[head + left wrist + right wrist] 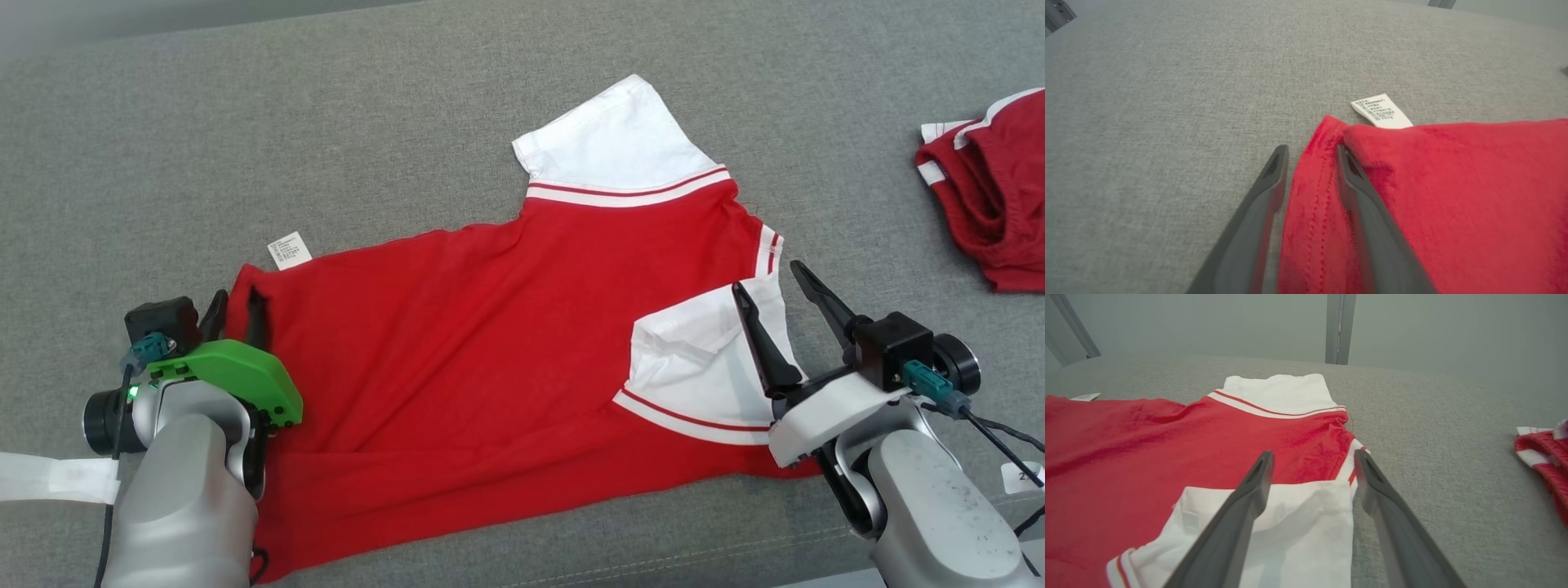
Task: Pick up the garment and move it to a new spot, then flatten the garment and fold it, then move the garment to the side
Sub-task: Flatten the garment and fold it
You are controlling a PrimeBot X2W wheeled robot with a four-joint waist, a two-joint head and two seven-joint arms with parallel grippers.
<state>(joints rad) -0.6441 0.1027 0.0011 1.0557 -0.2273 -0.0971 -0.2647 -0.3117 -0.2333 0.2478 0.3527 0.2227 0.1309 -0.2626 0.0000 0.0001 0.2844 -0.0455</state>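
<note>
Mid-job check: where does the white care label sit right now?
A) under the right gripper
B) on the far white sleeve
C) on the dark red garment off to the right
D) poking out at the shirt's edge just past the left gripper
D: the care label sticks out from the edge of the red shirt onto the grey surface, just beyond the fingertips of the left gripper at the hem corner.

Soft even light; wrist-view bkgd blurry.
</note>
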